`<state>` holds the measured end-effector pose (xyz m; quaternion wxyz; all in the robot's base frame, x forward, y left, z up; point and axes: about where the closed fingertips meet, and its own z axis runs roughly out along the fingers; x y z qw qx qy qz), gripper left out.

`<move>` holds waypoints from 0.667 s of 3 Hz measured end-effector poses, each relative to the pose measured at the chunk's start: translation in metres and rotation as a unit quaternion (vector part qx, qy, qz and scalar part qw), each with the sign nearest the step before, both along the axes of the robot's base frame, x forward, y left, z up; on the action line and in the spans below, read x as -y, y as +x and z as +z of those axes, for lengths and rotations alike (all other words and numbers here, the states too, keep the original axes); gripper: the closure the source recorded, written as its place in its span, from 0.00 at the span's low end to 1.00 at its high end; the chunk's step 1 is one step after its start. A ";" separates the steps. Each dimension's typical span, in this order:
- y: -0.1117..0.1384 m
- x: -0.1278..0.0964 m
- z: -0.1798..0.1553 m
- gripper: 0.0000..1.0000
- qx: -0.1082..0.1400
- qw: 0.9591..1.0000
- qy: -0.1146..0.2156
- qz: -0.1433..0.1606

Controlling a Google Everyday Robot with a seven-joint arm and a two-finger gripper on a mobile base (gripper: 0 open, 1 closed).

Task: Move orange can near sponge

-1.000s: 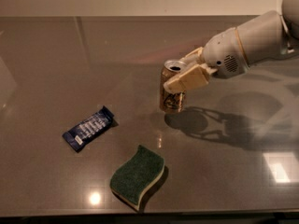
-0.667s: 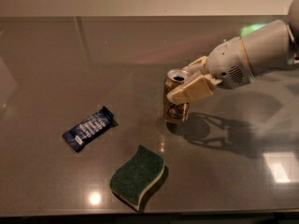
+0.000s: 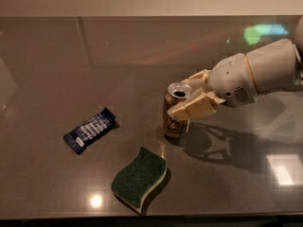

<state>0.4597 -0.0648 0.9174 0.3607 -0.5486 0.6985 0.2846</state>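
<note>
Just beyond the sponge (image 3: 138,176) on the counter (image 3: 71,56), gripper (image 3: 183,100) grips the orange can (image 3: 174,125) firmly; can looks near enough, release remains.

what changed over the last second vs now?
The gripper, shut on the orange can throughout, moved it toward the camera and closer to the sponge. Nothing was let go. The sponge and the blue snack wrapper stayed where they were on the table.

White arm (image 3: 265,72) reaching in, end effector (image 3: 182,98) mid-frame, fingers (image 3: 194,109) clasping orange can (image 3: 174,125)
</note>
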 end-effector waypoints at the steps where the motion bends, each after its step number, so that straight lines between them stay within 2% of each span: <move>1: -0.011 -0.004 -0.002 0.82 0.005 1.000 0.015 0.012; 2: -0.017 -0.006 -0.006 0.60 0.001 0.999 0.024 0.021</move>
